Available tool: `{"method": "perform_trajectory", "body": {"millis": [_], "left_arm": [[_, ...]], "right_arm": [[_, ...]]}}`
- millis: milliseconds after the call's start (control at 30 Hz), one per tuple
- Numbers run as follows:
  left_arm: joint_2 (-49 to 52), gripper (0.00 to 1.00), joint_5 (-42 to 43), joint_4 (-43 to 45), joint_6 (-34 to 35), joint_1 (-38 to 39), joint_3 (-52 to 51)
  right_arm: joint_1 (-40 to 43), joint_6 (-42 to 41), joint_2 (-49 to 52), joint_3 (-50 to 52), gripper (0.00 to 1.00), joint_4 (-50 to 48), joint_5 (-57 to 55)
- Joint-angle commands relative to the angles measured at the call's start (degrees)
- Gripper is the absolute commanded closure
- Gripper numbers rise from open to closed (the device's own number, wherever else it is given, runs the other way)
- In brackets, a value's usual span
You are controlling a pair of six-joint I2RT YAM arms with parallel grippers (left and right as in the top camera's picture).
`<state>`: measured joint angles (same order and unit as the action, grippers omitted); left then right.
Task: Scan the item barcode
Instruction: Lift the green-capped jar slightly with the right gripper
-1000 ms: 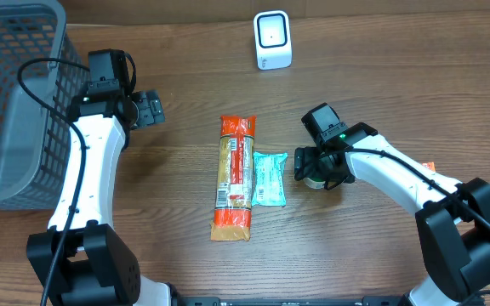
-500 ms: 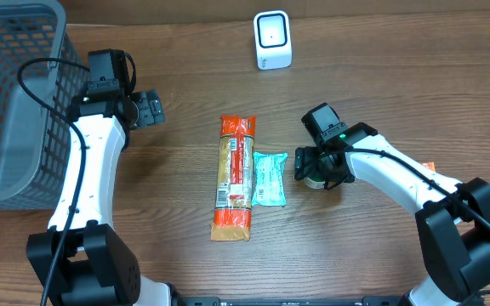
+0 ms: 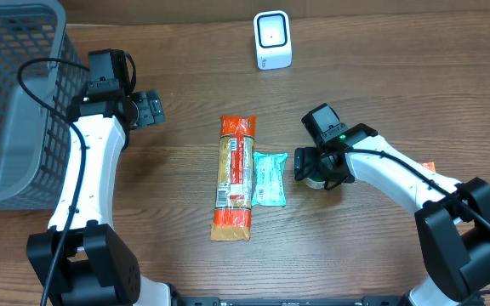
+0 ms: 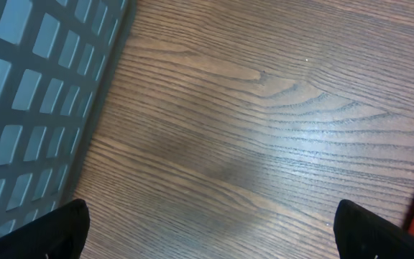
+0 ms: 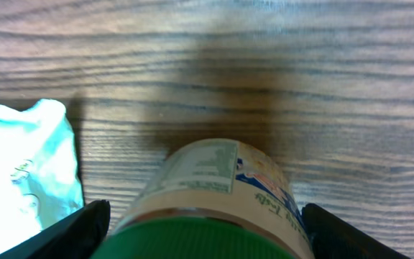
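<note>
Right wrist view puts the jar (image 5: 214, 180) in the middle of the frame. Its green cap is nearest the lens and a pale printed label wraps the body. It sits on the wooden counter (image 5: 351, 65) in its own dark shadow. The right pincer (image 5: 210, 232) straddles it, with one black finger (image 5: 77, 226) at each side of the cap and the jaws set wide. The pictures don't settle whether the pads press on the jar or only stand beside it.

Seen from overhead, the jar (image 3: 314, 181) is mostly hidden under the right pincer (image 3: 311, 170), right of the counter's centre. Just to its left lies a small teal packet (image 3: 270, 178), apart from the jar; the wrist camera catches its crinkled edge (image 5: 20, 173). Against the packet's far side lies a long orange package (image 3: 234, 178) with a printed panel down its length.

At the far edge of the counter, well apart from the jar, stands the white scanner (image 3: 272, 39), its pale window ringed in dark blue.

Off to the left, the left pincer (image 3: 149, 109) hangs over bare wood with its jaws fully apart and nothing between them. Its own camera shows both fingertips (image 4: 42, 234) in the bottom corners. Beside it is the grey lattice basket (image 3: 15, 102) at the counter's left end.
</note>
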<state>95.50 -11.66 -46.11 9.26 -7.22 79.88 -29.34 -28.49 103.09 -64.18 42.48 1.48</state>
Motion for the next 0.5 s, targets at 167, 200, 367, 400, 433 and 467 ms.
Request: {"method": "perform_trajectory", "body": {"millis": [167, 200, 367, 400, 433, 467], "left_arm": [[0.07, 0.0, -0.35, 0.02, 0.15, 0.15, 0.92], [0.07, 0.0, -0.35, 0.0, 0.15, 0.15, 0.92], [0.07, 0.0, -0.35, 0.02, 0.15, 0.15, 0.92], [0.07, 0.0, -0.35, 0.0, 0.15, 0.15, 0.9], [0.07, 0.0, -0.35, 0.02, 0.15, 0.15, 0.92], [0.07, 0.0, -0.35, 0.02, 0.15, 0.15, 0.92]], "right_arm": [[-0.26, 1.53, -0.09, 0.5, 0.06, -0.33, -0.33], [-0.26, 2.25, -0.09, 0.48, 0.05, -0.02, -0.35], [0.15, 3.26, -0.09, -0.92, 0.05, 2.21, -0.44], [0.17, 3.26, -0.09, -1.62, 0.05, 2.58, -0.46], [0.17, 3.28, -0.09, -2.45, 0.04, 3.02, -0.48], [0.17, 3.28, -0.09, -3.17, 0.04, 3.26, -0.48]]}}
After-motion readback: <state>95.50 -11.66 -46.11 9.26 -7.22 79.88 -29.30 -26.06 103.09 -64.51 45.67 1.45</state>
